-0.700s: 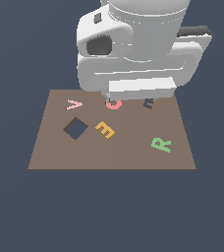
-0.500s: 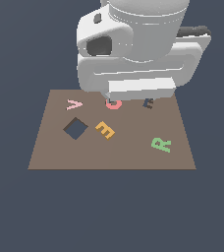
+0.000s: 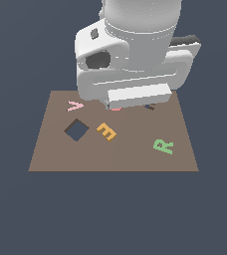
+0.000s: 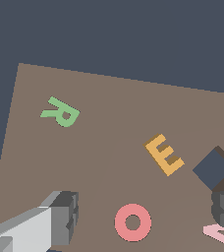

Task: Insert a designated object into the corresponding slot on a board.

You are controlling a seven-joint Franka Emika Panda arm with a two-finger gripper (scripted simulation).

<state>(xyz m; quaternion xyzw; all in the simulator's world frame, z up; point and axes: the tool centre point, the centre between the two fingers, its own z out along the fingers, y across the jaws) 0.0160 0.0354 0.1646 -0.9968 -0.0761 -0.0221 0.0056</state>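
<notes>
The orange-yellow E block (image 3: 106, 131) lies flat on the brown board (image 3: 56, 159), near the middle. It is turned at a slant, not straight. Nothing is touching it. The board is a flat brown rectangle, and it lies level. The E-shaped slot (image 3: 151, 106) is a small dark cutout near the far edge of the board, on the exterior view's right. The arm hides most of it, so only a bit shows. The E block is well apart from the slot.

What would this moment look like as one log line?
hand: open, empty, above board | E block: untouched, beside square hole | slot: mostly hidden
</notes>
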